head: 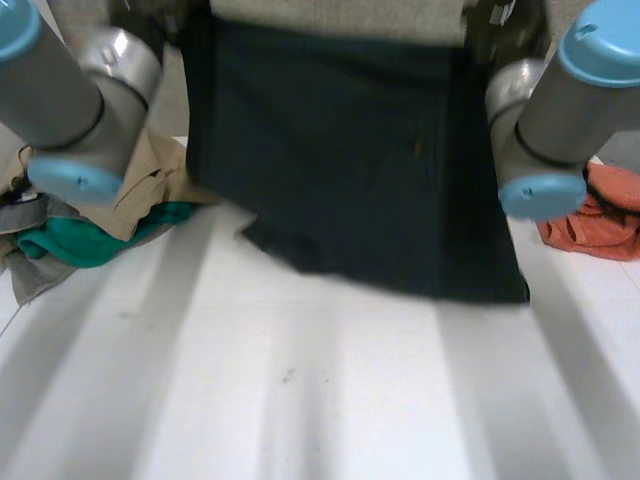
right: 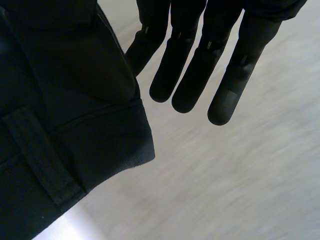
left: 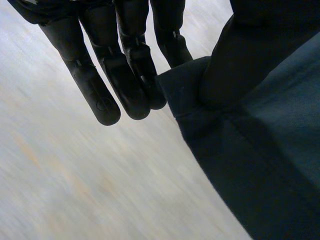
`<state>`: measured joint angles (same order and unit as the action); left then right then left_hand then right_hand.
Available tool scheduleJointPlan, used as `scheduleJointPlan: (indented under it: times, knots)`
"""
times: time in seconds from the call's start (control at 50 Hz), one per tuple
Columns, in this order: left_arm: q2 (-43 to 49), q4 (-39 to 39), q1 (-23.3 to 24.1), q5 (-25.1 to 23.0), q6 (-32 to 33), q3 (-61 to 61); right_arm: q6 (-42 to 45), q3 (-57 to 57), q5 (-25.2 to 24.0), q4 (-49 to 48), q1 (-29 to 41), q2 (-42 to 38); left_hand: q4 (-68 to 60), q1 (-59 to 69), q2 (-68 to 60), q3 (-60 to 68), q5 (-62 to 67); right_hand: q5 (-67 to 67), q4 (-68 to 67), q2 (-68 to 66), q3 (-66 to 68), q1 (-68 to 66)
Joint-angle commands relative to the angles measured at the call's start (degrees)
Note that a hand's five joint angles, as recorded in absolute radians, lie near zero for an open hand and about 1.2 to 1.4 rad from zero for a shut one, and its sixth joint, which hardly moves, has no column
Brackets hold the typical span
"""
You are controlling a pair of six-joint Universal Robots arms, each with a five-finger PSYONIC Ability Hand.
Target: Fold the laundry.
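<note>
Nearest the head camera stand the left arm (head: 80, 90) and the right arm (head: 545, 130), grey joints with light-blue caps, one at each side of the item handled. Between them hangs the garment (head: 350, 170). It is dark navy to black, of plain cloth, spread wide and flat, and raised over the far middle of the white bench (head: 320, 400). Its lower edge is uneven, higher on the robot's left and dropping to a square corner on the right. Whether that edge touches the bench cannot be told. One small brownish fleck (head: 418, 148) shows on the cloth, right of centre.

Left hand (left: 131, 75): fingers straight and close together, pointing away toward the far side, level or slightly upward. A hemmed corner of the garment sits against the finger nearest the thumb, and the thumb lies over the cloth and pinches it there. One fingertip bears a small round moulded mark.

Right hand (right: 192, 75): fingers likewise straight. The thumb presses the garment against the nearest finger, so this hand has hold of the opposite upper corner. Here the cloth shows a thick banded edge and a stitched belt loop (right: 37, 150).

On the bench at the robot's left lies a heap of tan cloth (head: 150, 185), green cloth (head: 85, 240) and grey cloth (head: 30, 275). An orange cloth (head: 600, 215) lies at the right.
</note>
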<state>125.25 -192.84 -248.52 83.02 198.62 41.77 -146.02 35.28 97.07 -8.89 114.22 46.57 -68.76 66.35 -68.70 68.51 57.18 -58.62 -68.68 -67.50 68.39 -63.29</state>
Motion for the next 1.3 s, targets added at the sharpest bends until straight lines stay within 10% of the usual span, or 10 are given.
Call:
scheduleJointPlan:
  times: [0.02,0.62,1.14,1.3]
  knots:
    - [-5.7,-17.8,-0.1,4.1,-4.6,-1.9,-1.3,0.7,-4.8,-26.8,-0.4,5.9,-11.2,13.7,-11.3,11.5,12.8,-11.4,-11.3,-12.5,11.6,-16.7]
    - [-8.6,-6.4,1.6,-3.6,2.1,45.7,3.8,32.1,-12.4,-9.4,-0.8,-2.3,-11.2,13.7,-11.3,11.5,12.8,-11.4,-11.3,-12.5,11.6,-16.7]
    - [-31.1,51.3,7.2,-12.4,22.5,65.8,27.3,66.1,-16.4,40.2,-8.3,35.2,-11.2,13.7,-11.3,11.5,12.8,-11.4,-11.3,-12.5,11.6,-16.7]
    - [-29.9,40.9,6.9,-8.5,22.5,57.1,26.5,65.9,-21.7,35.5,-7.8,34.8,-11.2,13.7,-11.3,11.5,12.8,-11.4,-11.3,-12.5,11.6,-16.7]
